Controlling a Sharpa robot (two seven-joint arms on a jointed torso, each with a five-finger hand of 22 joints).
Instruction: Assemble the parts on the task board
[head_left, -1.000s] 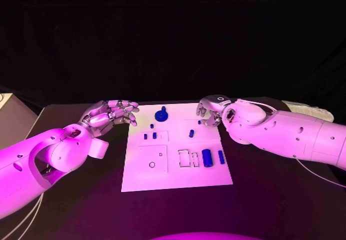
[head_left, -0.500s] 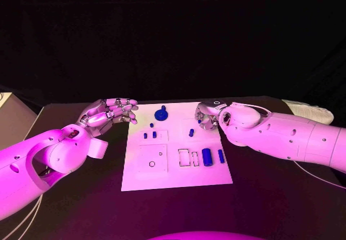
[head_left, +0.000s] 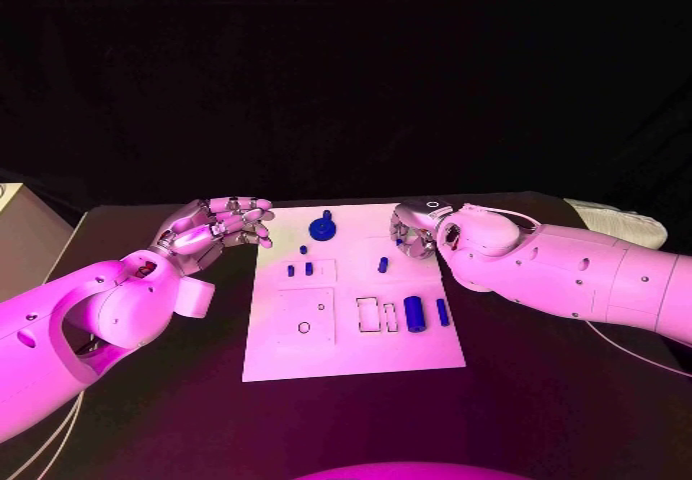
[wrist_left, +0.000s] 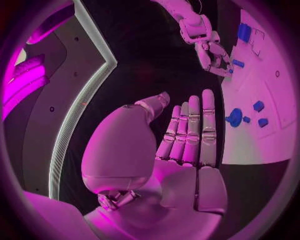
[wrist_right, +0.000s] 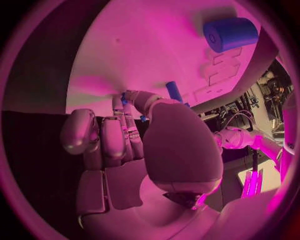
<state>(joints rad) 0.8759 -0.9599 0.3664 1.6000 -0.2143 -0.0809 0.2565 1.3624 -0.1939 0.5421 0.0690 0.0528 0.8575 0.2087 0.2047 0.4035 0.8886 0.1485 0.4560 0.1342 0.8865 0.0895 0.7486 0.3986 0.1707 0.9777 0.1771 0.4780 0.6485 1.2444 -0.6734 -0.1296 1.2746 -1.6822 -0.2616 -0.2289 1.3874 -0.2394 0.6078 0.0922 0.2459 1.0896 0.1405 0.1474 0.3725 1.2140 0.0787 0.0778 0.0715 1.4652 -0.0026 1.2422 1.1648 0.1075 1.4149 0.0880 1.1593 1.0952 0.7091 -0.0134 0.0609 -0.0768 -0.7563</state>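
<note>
The right hand had edged inward over the white board's far right edge, fingers curled around a small blue piece, apparently mid-pickup, needing a lift next, while the left hand, fingers together and empty, hovered beside the board.

There are no words, numbers, labels or signs to read in these pictures. The white task board has only thin outline shapes drawn on it, and none of them are letters. The blue parts are plain, with nothing written on them.
</note>
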